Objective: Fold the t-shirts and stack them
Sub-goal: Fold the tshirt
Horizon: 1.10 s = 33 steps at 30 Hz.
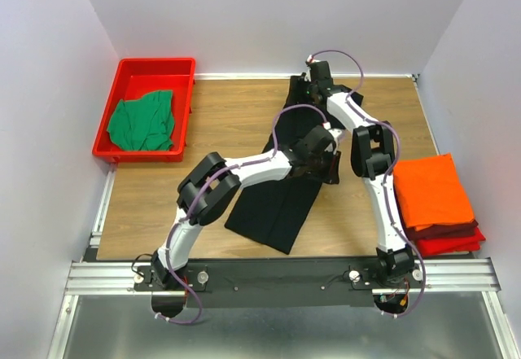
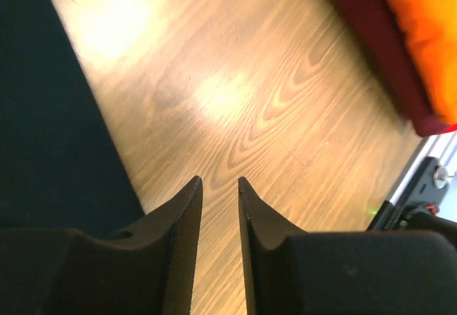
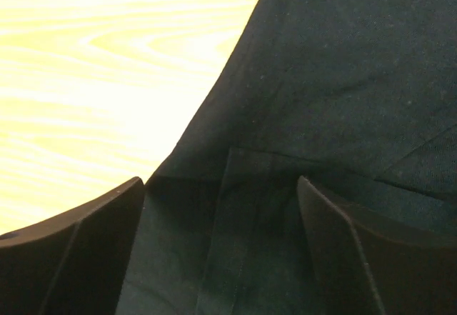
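Note:
The black t-shirt (image 1: 273,204) lies as a long, partly folded strip from the far middle of the table toward the near edge. My left gripper (image 1: 327,164) is at the strip's right edge; in the left wrist view it (image 2: 220,179) hangs over bare wood with a narrow gap and nothing between the jaws, the black cloth (image 2: 43,129) to its left. My right gripper (image 1: 313,86) is at the strip's far end, wide open just above the black cloth (image 3: 343,79). The orange t-shirt (image 1: 431,190) lies folded at the right. The green t-shirt (image 1: 143,121) lies crumpled in the tray.
The red plastic tray (image 1: 155,67) stands at the far left. The orange shirt tops a pile of dark red and red folded cloth (image 1: 452,241) at the right table edge, which also shows in the left wrist view (image 2: 371,36). White walls enclose the table.

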Motion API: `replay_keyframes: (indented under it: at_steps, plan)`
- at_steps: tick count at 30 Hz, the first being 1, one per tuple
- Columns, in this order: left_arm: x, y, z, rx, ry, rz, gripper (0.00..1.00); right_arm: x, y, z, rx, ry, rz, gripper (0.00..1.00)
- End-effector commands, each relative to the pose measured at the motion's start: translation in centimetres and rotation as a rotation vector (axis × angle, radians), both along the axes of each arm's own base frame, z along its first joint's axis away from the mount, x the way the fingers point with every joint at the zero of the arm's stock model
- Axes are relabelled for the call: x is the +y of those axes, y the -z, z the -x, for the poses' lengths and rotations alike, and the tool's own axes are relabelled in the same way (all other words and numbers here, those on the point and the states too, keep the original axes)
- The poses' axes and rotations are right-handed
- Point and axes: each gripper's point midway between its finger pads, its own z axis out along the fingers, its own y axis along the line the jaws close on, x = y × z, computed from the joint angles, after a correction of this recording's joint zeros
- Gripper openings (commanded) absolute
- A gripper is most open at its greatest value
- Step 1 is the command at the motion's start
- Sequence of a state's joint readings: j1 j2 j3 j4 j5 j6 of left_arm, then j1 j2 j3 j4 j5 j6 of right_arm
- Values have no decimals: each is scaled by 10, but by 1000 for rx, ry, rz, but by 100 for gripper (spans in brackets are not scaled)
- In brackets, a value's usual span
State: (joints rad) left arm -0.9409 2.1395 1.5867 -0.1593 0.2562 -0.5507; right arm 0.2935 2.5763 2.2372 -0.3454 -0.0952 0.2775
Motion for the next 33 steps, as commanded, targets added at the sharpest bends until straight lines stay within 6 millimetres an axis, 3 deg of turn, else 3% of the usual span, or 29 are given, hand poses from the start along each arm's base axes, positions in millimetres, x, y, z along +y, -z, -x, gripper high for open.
replay_keyframes:
  at_steps: [1,3,4,5,6,9,10,11,13,15,18,22,23,25,31,33]
  plan:
    - [17,-48,-21,-37,-41,111,35,-14,-19,7,0,23,80,96]
    - [34,-67,-29,-66,-75,129,35,-26,-38,5,-31,86,108,96]
    - [52,-58,-36,-63,-118,97,35,-32,-67,4,-74,112,101,96]
    - [62,-72,-37,-88,-139,104,35,-37,-75,5,-79,140,98,96]
    - [75,-68,-40,-94,-176,71,33,-48,-93,10,-99,183,106,96]
    - [107,-54,-37,-101,-224,-23,29,-77,-104,17,-96,290,111,96]
    - [119,-44,-35,-96,-246,-80,26,-89,-90,25,-57,315,122,95]
    - [127,-33,-29,-82,-244,-115,24,-97,-99,29,-64,336,114,95]
    - [142,-12,-17,-57,-248,-175,20,-112,-82,42,-12,378,116,93]
    - [152,5,-7,-38,-248,-219,18,-120,-64,50,30,397,126,89]
    - [157,15,3,-33,-243,-249,16,-125,-37,53,78,407,143,84]
    - [159,30,21,-27,-215,-308,15,-133,-13,41,100,421,160,74]
    - [163,37,21,-36,-227,-339,14,-137,-18,32,79,425,167,68]
    - [163,47,26,-28,-214,-366,13,-141,0,26,93,431,189,66]
    - [154,64,45,6,-153,-393,12,-139,22,3,81,383,224,65]
    - [148,68,49,7,-138,-398,11,-139,38,1,94,365,242,66]
